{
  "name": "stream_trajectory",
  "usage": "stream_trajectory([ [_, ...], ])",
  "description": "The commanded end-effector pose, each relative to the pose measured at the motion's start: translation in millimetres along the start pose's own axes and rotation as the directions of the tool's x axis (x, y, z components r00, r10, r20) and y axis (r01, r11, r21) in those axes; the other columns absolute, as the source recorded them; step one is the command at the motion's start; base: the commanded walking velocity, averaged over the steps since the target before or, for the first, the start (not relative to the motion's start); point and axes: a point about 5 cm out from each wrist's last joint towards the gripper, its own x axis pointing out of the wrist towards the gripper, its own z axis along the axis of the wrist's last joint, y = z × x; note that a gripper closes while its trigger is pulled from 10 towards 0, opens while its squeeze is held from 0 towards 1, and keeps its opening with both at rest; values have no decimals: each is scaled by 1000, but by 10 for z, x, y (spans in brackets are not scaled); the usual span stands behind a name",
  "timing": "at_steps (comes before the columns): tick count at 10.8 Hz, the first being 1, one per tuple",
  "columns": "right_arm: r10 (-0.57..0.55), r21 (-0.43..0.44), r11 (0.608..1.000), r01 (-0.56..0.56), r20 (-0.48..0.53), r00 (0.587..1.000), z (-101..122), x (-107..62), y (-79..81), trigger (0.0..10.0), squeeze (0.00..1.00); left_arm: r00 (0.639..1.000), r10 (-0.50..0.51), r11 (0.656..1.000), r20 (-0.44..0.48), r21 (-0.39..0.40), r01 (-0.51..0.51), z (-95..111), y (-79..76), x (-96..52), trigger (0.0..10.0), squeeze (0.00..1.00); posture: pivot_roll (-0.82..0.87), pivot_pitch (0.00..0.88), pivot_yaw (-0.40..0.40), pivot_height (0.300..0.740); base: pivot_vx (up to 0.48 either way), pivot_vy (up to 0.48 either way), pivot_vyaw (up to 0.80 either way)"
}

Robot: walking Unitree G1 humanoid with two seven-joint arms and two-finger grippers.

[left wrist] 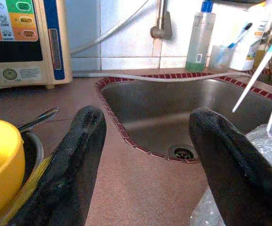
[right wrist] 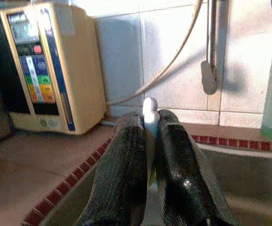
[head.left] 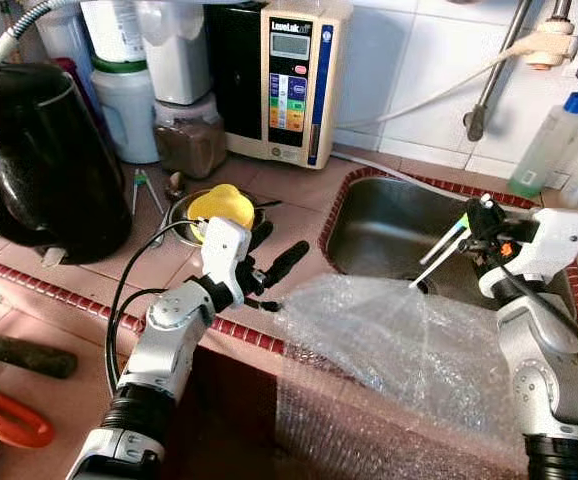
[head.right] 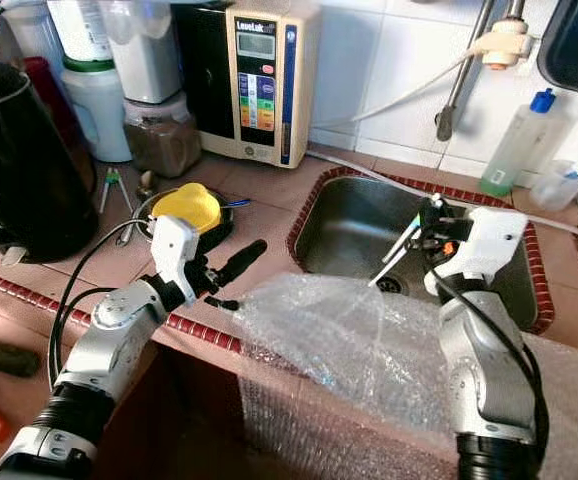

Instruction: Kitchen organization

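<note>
— Right wrist view first: what is the right gripper [right wrist: 150, 141] holding?

— Its two black fingers are pressed together on a thin white stick, the rounded end poking out above them. From the head camera I make out two white sticks [head.left: 437, 258] slanting down from that gripper over the sink [head.left: 369, 235], their lower ends near the sheet of bubble wrap [head.left: 389, 340] that lies over the counter edge. Whether both are clamped I cannot tell.

— How will they handle?

— Light, stiff, smooth plastic, I'd judge. Slim enough to swivel or slip between the fingers, so a hold nearer the middle would steady them better than this pinch at the very end.

— And the left gripper [head.left: 269, 275]?

— Spread wide, holding nothing, above the counter between the yellow bowl [head.left: 221, 207] and the sink.

— Where might the sticks go?

— A clear cup [left wrist: 220, 57] with a brush in it stands behind the sink, beside the green bottle [left wrist: 199, 35]. A likely home, though that's a guess.

— The wrap?

— Soft, crinkly, almost weightless; a corner would be easiest to pinch.
</note>
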Motion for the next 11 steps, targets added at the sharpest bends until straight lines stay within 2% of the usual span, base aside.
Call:
stream_trajectory([
  [1,-25,2,1000,24,40,999,100,14,-53,0,0,1000,-6,1000,-5,24,6,11,-23,31,10000,1000,12,0,-14,740,0,0,0],
  [2,-54,124,991,45,65,996,98,20,-23,0,0,1000,4,1000,-12,23,-4,3,-16,24,10000,1000,15,0,-13,740,0,0,0],
  [3,-72,263,964,45,95,993,155,52,1,0,0,1000,10,999,-18,30,-9,-7,-14,21,10000,1000,15,0,-14,740,0,0,0],
  [5,-93,550,835,-10,159,983,303,128,148,0,0,1000,12,999,-22,35,-11,-21,-34,28,10000,1000,14,0,-12,740,0,0,0],
  [7,-35,703,706,-83,151,988,304,126,361,0,0,1000,13,999,-26,40,-12,-31,-38,27,10000,1000,15,0,-13,740,0,0,0],
  [8,14,655,748,-106,143,990,290,101,417,0,0,1000,15,999,-27,48,-14,-31,-39,25,10000,1000,20,0,-14,740,0,0,0],
  [9,33,430,899,-80,115,993,265,68,360,0,0,999,16,998,-28,55,-15,-27,-35,22,10000,1000,22,0,-14,740,0,0,0],
  [10,35,89,995,-40,63,997,209,29,233,0,0,999,16,998,-33,66,-14,-24,-24,12,10000,1000,22,0,-13,740,0,0,0],
  [11,-34,-116,993,36,15,999,156,-12,12,0,0,999,-1,997,-47,77,4,-34,-20,-10,10000,1000,20,0,-12,740,0,0,0],
])
